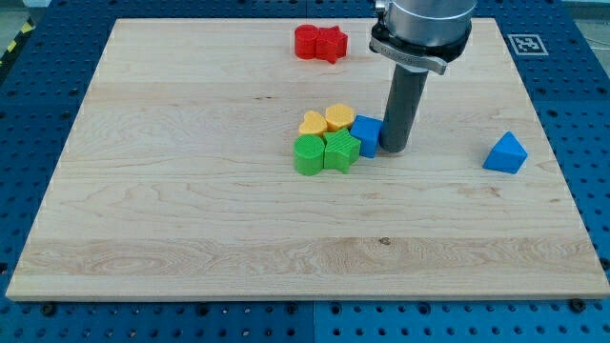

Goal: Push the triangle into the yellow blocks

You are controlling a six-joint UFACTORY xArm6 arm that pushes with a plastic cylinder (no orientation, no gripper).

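The wooden board (191,219) is the biggest thing here, lying on a blue perforated table (38,114). No container is on it, only loose blocks.

My rod (405,110) comes down from the view's top and my tip (396,150) rests on the board just at 3 o'clock of a blue block (366,134), touching it or almost touching; its shape I cannot tell for sure. I have no claw, so there is nothing to be apart or together; only the bare tip works.

The cluster sits near the board's centre. The two yellow blocks (327,119) lie side by side at its 12 o'clock part, and two green blocks (325,152) lie under them, at 6 o'clock. The blue block closes the cluster at 3 o'clock, touching the yellow and green ones.

The blue triangle (505,153), the task's thing, stands alone well apart, at 3 o'clock from my tip, near the board's right edge. Two red blocks (319,43) are at 12 o'clock, near the top edge, touching each other.

In my judgement the pushing of the triangle is not yet begun. The next move calls for going around the triangle to its far side, at 3 o'clock of it, then pushing toward 9–10 o'clock. The blue block by the yellows stands in the way, so the line should aim a little high.
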